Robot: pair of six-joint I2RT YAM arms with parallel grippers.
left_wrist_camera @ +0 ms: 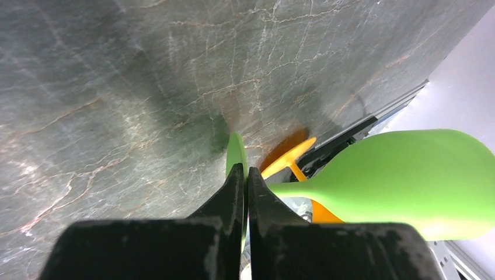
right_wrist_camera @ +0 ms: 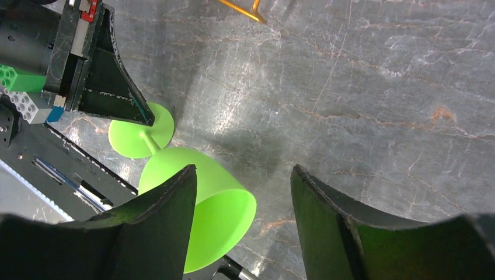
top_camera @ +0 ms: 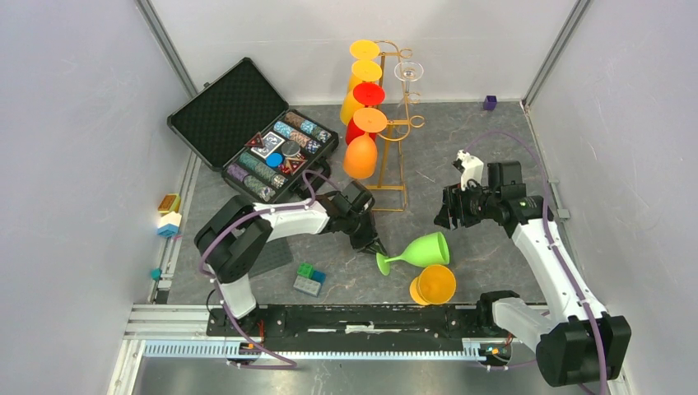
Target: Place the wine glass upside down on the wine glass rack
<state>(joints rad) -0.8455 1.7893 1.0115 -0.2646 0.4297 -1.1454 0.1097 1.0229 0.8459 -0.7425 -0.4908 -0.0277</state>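
A green wine glass [top_camera: 424,249] lies on its side on the grey table, bowl toward the right. My left gripper [top_camera: 374,247] is shut on the rim of its round foot [left_wrist_camera: 236,153], the jaws pinching the thin green disc edge-on in the left wrist view [left_wrist_camera: 246,172]. A second, orange wine glass [top_camera: 434,285] stands upright just in front of the green one. The gold wire wine glass rack [top_camera: 395,123] stands at the back middle, with several orange, yellow and red glasses and one clear glass hung upside down on it. My right gripper [right_wrist_camera: 243,175] hovers open above the green bowl [right_wrist_camera: 216,198], holding nothing.
An open black case of poker chips [top_camera: 255,140] sits at the back left. Green and blue bricks [top_camera: 309,278] lie near the left arm's base. Coloured blocks [top_camera: 169,216] rest by the left wall, and a purple cube [top_camera: 490,102] sits at the back right.
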